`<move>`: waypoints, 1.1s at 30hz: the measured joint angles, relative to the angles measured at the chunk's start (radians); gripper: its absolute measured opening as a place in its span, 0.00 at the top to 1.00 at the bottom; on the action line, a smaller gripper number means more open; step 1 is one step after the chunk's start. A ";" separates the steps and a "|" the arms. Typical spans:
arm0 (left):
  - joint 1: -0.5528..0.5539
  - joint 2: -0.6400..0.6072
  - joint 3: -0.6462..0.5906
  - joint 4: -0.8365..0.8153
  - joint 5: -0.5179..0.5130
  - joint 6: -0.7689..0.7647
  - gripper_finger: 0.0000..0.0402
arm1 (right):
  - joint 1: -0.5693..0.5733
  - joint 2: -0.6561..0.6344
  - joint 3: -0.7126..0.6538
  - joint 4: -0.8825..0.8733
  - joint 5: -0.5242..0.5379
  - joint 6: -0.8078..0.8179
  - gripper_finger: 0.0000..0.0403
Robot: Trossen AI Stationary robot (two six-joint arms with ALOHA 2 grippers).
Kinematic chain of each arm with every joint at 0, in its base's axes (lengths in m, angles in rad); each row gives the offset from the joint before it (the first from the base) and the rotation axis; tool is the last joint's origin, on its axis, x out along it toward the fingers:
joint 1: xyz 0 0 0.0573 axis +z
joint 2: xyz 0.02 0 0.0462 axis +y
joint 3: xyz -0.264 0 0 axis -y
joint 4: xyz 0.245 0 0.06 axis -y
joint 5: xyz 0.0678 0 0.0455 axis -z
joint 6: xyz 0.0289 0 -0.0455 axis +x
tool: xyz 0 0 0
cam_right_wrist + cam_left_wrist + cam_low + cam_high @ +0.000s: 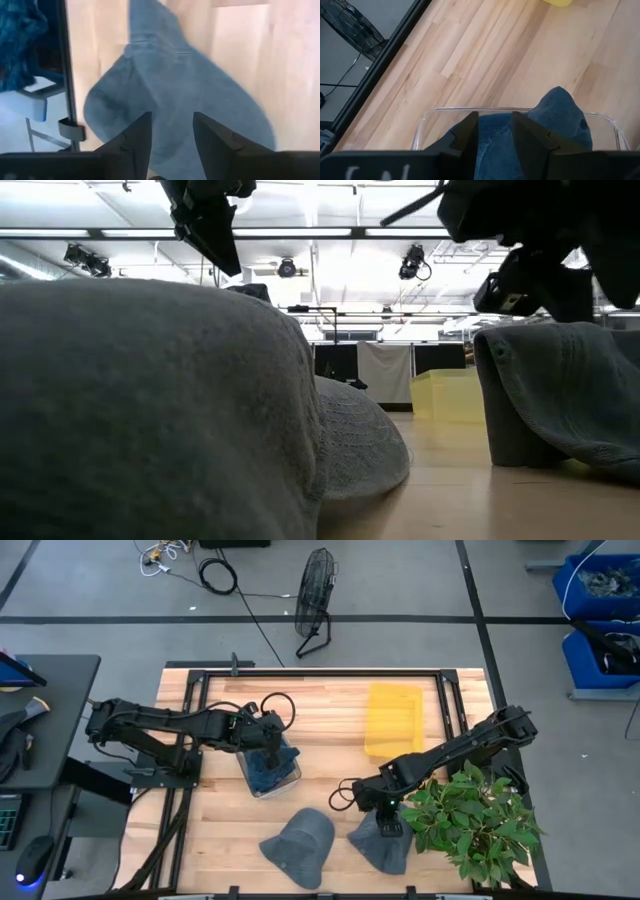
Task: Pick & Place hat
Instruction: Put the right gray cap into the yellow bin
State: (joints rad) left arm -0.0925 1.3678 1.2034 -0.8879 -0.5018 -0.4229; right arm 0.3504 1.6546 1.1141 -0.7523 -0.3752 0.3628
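Note:
A grey hat [385, 850] [175, 85] [560, 390] sits on the wood near the table's near edge. My right gripper [388, 825] [172, 140] hangs right over its top, pointing down, open, with grey cloth showing in the gap. A blue hat [268, 768] [560, 115] lies crumpled in a clear bin [445, 111]. My left gripper [270, 745] [495, 135] stands over that bin, open, with blue cloth showing between its fingers. A second grey hat [300, 845] [150, 410] rests on the table nearby. My left gripper points down over the blue hat in the bin; its own fingers hide the cloth under them, and I cannot tell whether they touch it. My right gripper points down at the grey hat's top [555, 330]; whether the fingers touch the cloth I cannot tell.
A yellow bin [393, 718] [450, 395] stands toward the table's far right. A leafy green plant [480, 820] crowds the near right corner, beside the right arm. Bare wood lies between the clear bin and the yellow bin. A black frame rims the table.

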 joint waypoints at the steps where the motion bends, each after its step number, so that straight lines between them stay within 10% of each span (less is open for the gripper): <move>1: 0.000 0.000 0.000 0.000 0.000 0.000 0.70 | 0.009 0.005 0.000 0.005 0.000 0.009 0.63; 15: 0.000 0.000 0.000 0.000 0.000 -0.002 0.70 | 0.063 0.018 -0.054 0.007 0.229 0.021 0.65; 23: 0.000 0.000 0.000 0.000 0.001 -0.002 0.70 | 0.061 0.018 -0.054 0.016 0.229 -0.151 0.96; 33: 0.000 0.000 0.000 0.000 0.001 0.000 0.70 | 0.024 0.018 0.091 -0.108 0.369 -0.475 0.99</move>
State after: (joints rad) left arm -0.0929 1.3678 1.2037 -0.8879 -0.5011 -0.4232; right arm 0.3745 1.6722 1.2052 -0.8602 -0.0059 -0.1124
